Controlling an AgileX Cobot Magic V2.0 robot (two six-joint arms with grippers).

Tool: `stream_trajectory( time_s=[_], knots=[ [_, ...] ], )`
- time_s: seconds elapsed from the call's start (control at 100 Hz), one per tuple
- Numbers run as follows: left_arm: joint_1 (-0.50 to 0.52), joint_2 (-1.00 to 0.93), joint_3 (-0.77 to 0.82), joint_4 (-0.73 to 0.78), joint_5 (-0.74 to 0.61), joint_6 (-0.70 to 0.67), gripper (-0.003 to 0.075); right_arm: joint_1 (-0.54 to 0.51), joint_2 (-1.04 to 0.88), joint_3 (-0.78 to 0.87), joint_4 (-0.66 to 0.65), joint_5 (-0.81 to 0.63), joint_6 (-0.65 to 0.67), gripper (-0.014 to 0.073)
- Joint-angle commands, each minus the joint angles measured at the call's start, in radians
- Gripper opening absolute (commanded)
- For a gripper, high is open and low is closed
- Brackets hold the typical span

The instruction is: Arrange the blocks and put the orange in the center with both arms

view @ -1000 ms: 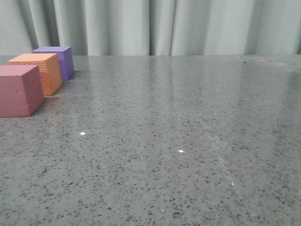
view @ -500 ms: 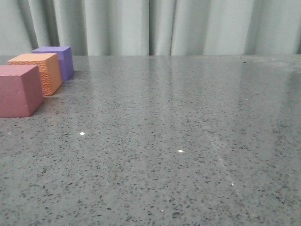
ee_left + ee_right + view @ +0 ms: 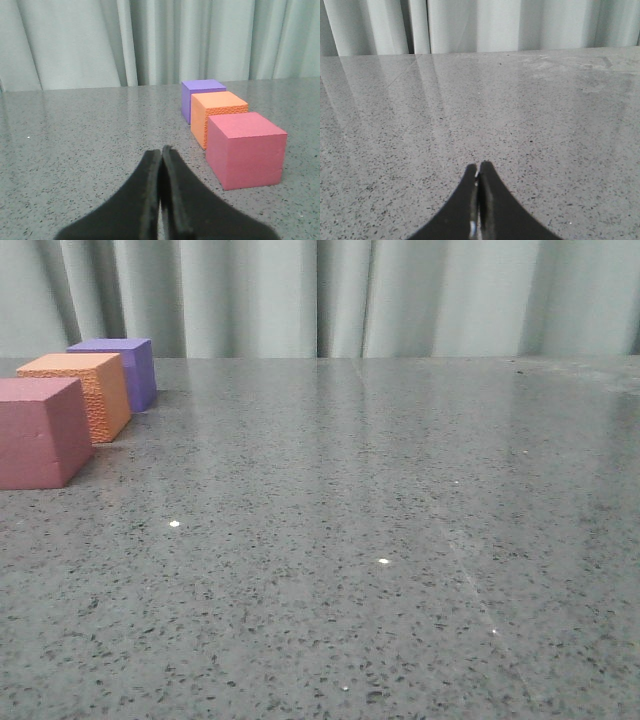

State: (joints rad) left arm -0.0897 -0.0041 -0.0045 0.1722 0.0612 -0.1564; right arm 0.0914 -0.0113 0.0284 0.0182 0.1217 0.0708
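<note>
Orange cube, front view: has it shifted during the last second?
No. The orange cube keeps its spot between the purple cube and pinkish-red cube.

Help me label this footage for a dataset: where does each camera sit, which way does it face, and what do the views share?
Front view: sits low, faces forward over the speckled grey stone table to a pale curtain; no robot body shows.
Left wrist view: on the left arm, above the left gripper, jaws shut; faces the row of cubes.
Right wrist view: on the right arm, above the right gripper, jaws shut; faces bare table.
Front and left wrist views share the purple foam cube, rough orange foam cube and pinkish-red foam cube.
</note>
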Motion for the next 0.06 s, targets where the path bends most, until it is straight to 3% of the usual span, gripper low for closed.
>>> stream_trajectory(
  time_s=[0.0,0.05],
  knots=[
    [-0.009,-0.034,0.055,-0.009,-0.085,-0.009,-0.0019,-0.007,-0.02,-0.014,0.001,-0.087,-0.007,-0.0067],
    [-0.009,-0.034,0.055,-0.009,-0.085,-0.009,-0.0019,-0.007,-0.02,-0.014,0.001,-0.087,-0.007,-0.0067]
  ],
)
